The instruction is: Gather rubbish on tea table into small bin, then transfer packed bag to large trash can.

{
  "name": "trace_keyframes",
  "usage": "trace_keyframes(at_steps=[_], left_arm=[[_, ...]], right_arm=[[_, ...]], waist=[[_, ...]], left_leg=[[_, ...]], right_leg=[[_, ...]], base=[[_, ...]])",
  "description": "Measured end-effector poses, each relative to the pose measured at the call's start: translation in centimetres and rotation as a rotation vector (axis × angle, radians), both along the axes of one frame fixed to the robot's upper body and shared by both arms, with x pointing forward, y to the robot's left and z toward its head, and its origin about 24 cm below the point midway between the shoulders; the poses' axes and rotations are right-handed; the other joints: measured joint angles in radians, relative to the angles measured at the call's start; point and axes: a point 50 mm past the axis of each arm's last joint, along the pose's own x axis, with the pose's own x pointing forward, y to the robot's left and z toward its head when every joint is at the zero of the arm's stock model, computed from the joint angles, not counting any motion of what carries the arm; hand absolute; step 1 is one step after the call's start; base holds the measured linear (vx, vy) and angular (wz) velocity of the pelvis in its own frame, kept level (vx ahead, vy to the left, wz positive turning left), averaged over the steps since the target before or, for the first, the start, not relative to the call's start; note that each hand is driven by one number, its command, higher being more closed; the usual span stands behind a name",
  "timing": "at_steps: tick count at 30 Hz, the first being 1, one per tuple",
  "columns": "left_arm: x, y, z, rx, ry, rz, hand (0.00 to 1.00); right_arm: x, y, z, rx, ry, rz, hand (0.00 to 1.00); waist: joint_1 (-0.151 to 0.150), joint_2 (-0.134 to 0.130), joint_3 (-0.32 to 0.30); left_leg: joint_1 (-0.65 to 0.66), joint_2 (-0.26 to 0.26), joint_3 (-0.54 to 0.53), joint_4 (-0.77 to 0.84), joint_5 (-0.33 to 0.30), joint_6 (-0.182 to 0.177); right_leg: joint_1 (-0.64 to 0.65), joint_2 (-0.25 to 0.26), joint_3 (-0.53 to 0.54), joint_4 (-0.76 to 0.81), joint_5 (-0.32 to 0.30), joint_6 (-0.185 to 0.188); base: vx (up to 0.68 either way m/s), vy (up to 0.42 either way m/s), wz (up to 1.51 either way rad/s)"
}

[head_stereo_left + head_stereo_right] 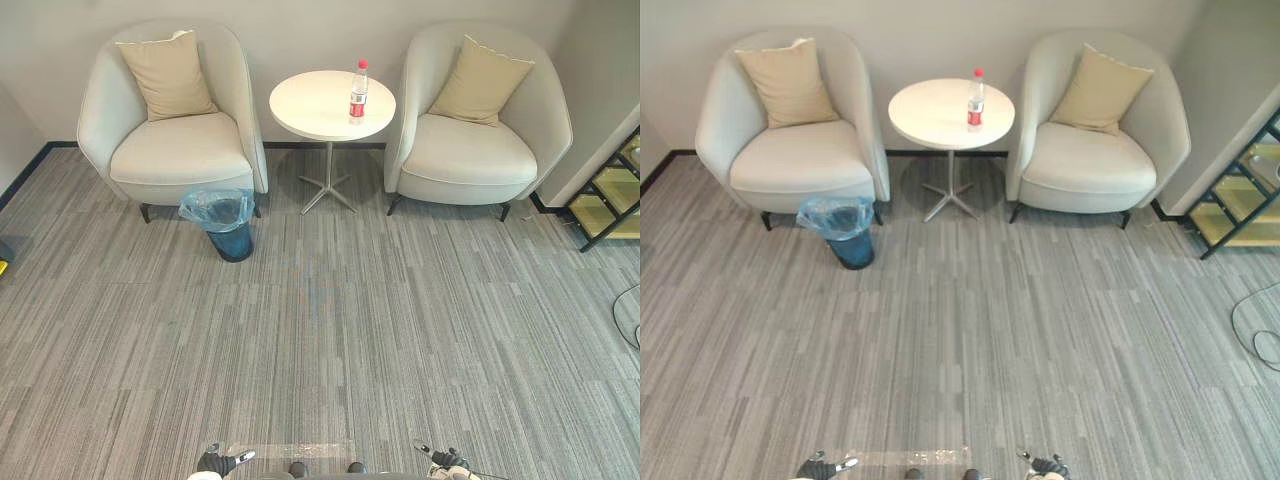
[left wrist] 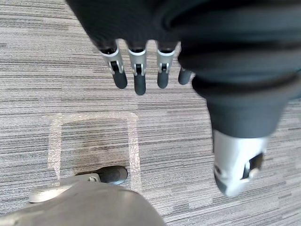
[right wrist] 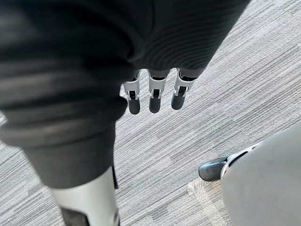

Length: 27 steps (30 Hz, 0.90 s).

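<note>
1. Armchair, upper left (image 1: 180, 150), and armchair, upper right (image 1: 470, 150): cream, each with a tan cushion (image 1: 168, 75).
2. Table (image 1: 310, 105): white top.
3. Bottle (image 1: 358, 93): clear, with a red cap and red label.
4. Small bin (image 1: 232, 242): dark blue; its bag (image 1: 212, 207) is pale see-through blue.
5. Carpet (image 1: 330, 330): grey, in light and dark streaks.

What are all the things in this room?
armchairs: two, cream, flanking the table
cushions: two, beige, one per armchair
table: one, white, between the armchairs
bottle: one, red-capped, upright on the table
small bin: one, dark, blue bag inside, before the left armchair
shelf: one, black-framed, far right
carpet: one, grey striped, floor
tape outline: one, pale, on the carpet
left hand: one, silver, open over the carpet
right hand: one, silver, open over the carpet
</note>
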Motion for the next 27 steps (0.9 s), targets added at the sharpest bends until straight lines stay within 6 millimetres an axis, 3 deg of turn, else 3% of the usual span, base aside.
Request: trace_keyframes(at_steps=[6, 7, 8, 10, 13, 15, 17, 18, 20, 21, 23, 26, 27], left_arm=[[0.0, 0.3, 0.1, 0.002, -0.006, 0.040, 0.00], [0.3, 0.5, 0.2, 0.007, -0.016, 0.043, 0.00], [0.8, 0.8, 0.4, 0.011, -0.038, 0.066, 0.00], [1.2, 1.1, 0.7, 0.013, -0.064, 0.104, 0.00], [1.6, 1.0, 1.0, -0.005, -0.120, 0.213, 0.00], [1.5, 0.8, 0.9, -0.025, -0.126, 0.249, 0.00], [1.4, 0.8, 0.9, -0.036, -0.132, 0.274, 0.00], [1.3, 0.7, 0.9, -0.039, -0.131, 0.286, 0.00], [1.0, 0.2, 0.7, -0.039, -0.121, 0.298, 0.00], [0.6, 0.3, 0.6, -0.033, -0.105, 0.295, 0.00], [0.6, 0.7, 0.6, -0.022, -0.098, 0.278, 0.00], [0.4, 0.6, 0.5, -0.022, -0.086, 0.277, 0.00], [0.1, 0.7, 0.5, -0.019, -0.079, 0.279, 0.00]], right_arm=[[0.1, 0.6, 0.0, 0.013, -0.012, -0.012, 0.00], [0.2, 0.7, 0.1, 0.018, -0.026, -0.028, 0.00], [0.3, 0.9, 0.2, 0.023, -0.047, -0.053, 0.00], [0.5, 1.0, 0.3, 0.023, -0.064, -0.060, 0.00], [0.4, 0.8, 0.4, 0.012, -0.076, -0.047, 0.00], [0.7, 0.5, 0.6, 0.000, -0.082, -0.032, 0.00], [0.8, 0.4, 0.6, -0.001, -0.081, -0.031, 0.00], [0.7, 0.4, 0.6, -0.005, -0.078, -0.033, 0.00], [0.6, -0.4, 0.7, -0.027, -0.070, -0.033, 0.00], [0.4, -0.6, 0.6, -0.029, -0.054, -0.034, 0.00], [0.1, -0.1, 0.3, -0.009, -0.034, -0.045, 0.00], [-0.2, -0.3, 0.3, -0.007, -0.029, -0.055, 0.00], [-0.3, -0.2, 0.3, -0.006, -0.027, -0.044, 0.00]], waist=[[-0.001, -0.011, 0.009], [-0.001, -0.019, 0.018], [-0.002, -0.031, 0.033], [0.005, -0.041, 0.051], [0.037, -0.038, 0.068], [0.047, -0.019, 0.071], [0.047, -0.018, 0.071], [0.046, -0.017, 0.070], [0.047, 0.013, 0.053], [0.049, 0.009, 0.045], [0.049, -0.010, 0.035], [0.058, -0.017, 0.028], [0.059, -0.024, 0.013]], left_leg=[[-0.006, 0.002, 0.000, 0.007, 0.001, -0.001], [-0.033, 0.001, 0.001, 0.042, -0.013, -0.020], [-0.069, 0.000, 0.018, 0.132, -0.051, -0.054], [-0.141, 0.010, 0.079, 0.306, -0.093, -0.067], [-0.322, 0.072, 0.156, 0.724, -0.104, -0.054], [-0.379, 0.125, 0.172, 0.835, -0.157, -0.029], [-0.405, 0.144, 0.188, 0.743, -0.168, -0.041], [-0.405, 0.139, 0.196, 0.615, -0.152, -0.051], [-0.388, 0.141, 0.190, 0.378, -0.041, -0.078], [-0.371, 0.113, 0.205, 0.359, -0.009, -0.054], [-0.373, 0.075, 0.220, 0.375, -0.062, -0.021], [-0.301, 0.043, 0.276, 0.379, -0.116, 0.014], [-0.258, 0.033, 0.303, 0.353, -0.131, 0.022]], right_leg=[[-0.006, 0.000, -0.005, 0.013, -0.009, -0.009], [-0.027, -0.007, -0.012, 0.054, -0.035, -0.015], [-0.040, -0.020, -0.023, 0.097, -0.060, -0.025], [-0.046, -0.033, -0.026, 0.130, -0.091, -0.043], [-0.041, -0.033, 0.009, 0.177, -0.138, -0.065], [-0.023, -0.029, 0.046, 0.196, -0.157, -0.074], [-0.019, -0.048, 0.077, 0.194, -0.166, -0.064], [-0.020, -0.067, 0.094, 0.193, -0.176, -0.047], [-0.021, -0.080, 0.124, 0.181, -0.196, -0.010], [-0.005, -0.102, 0.156, 0.165, -0.202, 0.004], [-0.003, -0.127, 0.192, 0.185, -0.201, 0.019], [-0.063, -0.165, 0.235, 0.402, -0.220, 0.052], [-0.125, -0.172, 0.250, 0.548, -0.206, 0.092]], base=[[0.00, -0.001, 0.01], [-0.02, -0.019, 0.21], [-0.04, -0.030, 0.25], [-0.07, -0.037, 0.14], [-0.05, -0.014, -0.31], [0.08, 0.095, -0.58], [0.18, 0.162, -0.45], [0.27, 0.235, -0.44], [0.34, 0.327, -0.41], [0.30, 0.282, -0.32], [0.45, 0.253, -0.14], [0.45, 0.212, -0.28], [0.47, 0.175, -0.60]])
